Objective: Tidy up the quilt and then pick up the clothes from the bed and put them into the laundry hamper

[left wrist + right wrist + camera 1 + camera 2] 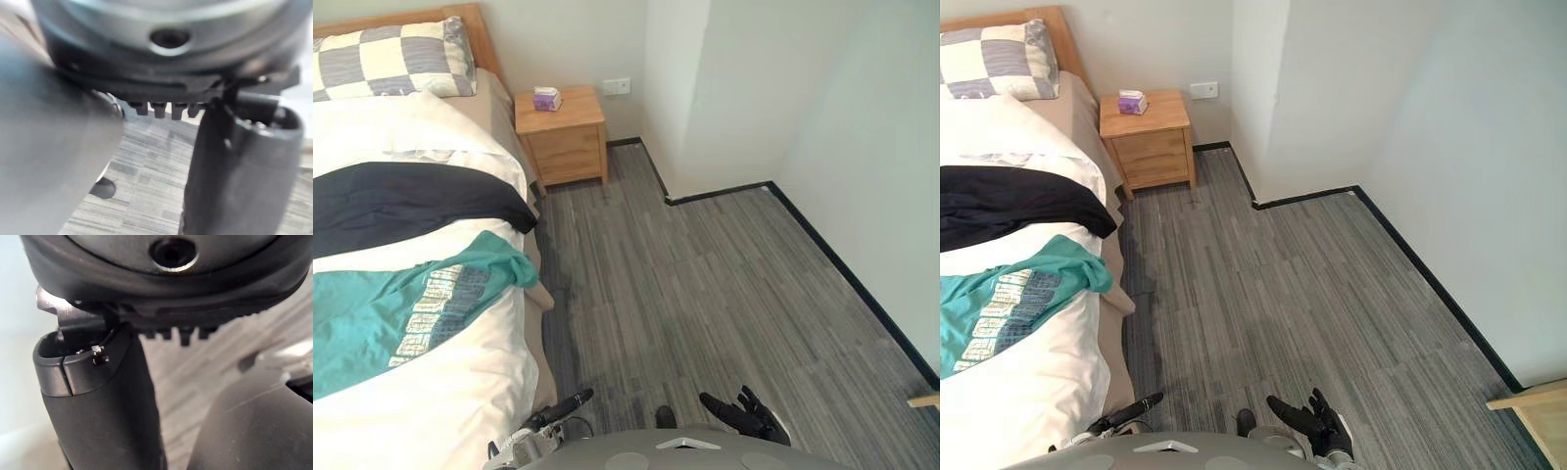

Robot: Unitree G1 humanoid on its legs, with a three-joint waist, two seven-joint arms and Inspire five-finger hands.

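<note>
Right hand (751, 415): low over the floor (705, 274), fingers loose and apart
Left hand (556, 407): by the bed (544, 375), fingers straight

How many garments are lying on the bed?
2: a black garment across the white quilt, and a teal printed shirt nearer the robot. The bed runs out of view, so more may be hidden.

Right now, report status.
Left hand, right hand open, low, holding nothing. Black garment, teal garment lying on white quilt. Nothing lying over them.
</note>
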